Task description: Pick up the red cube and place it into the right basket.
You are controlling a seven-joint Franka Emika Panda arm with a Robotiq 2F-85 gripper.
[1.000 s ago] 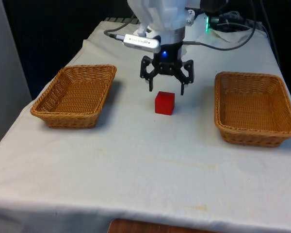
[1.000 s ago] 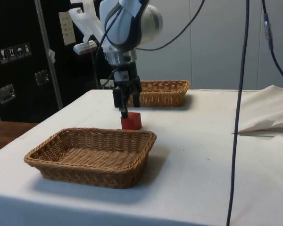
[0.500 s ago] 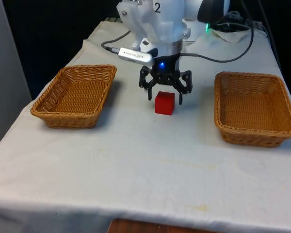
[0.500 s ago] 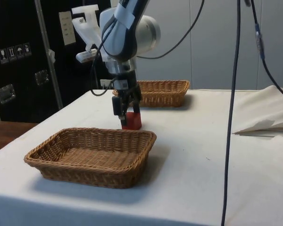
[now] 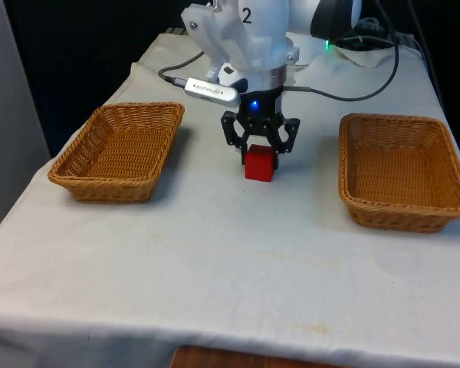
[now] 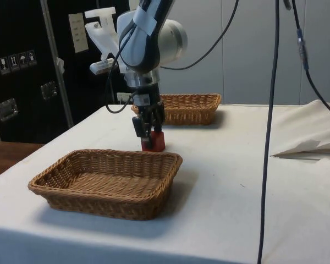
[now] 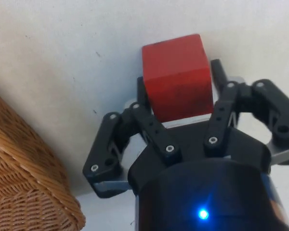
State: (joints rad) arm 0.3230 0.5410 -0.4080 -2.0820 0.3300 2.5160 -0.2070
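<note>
A: Where's the red cube (image 5: 260, 164) rn?

B: On the white cloth (image 5: 230, 253), approx mid-table, between the two baskets. Front view: left basket (image 5: 119, 150) on the front view's left, right basket (image 5: 402, 170) on the front view's right. Cube's apart from both, nothing in either basket.

A: And the gripper (image 5: 259, 152)?

B: Down over the cube, pointing straight at the table. Fingers sit on either side of the cube, one per side face. In the wrist view the cube (image 7: 177, 79) fills the gap between the fingers (image 7: 145, 124), which look pressed against its sides, i.e. clamped on it.

A: Cube off the table?

B: Can't tell for sure. In the side view the cube (image 6: 153, 142) looks to sit on the cloth, gripper (image 6: 148, 133) covering its upper part, just past the far rim of the near basket (image 6: 107, 181). Other basket (image 6: 188, 107) is behind the arm, well apart.

A: Anything else?

B: Cables hang off the arm; folded cloth (image 6: 313, 132) lies on the table at the side view's right.
</note>
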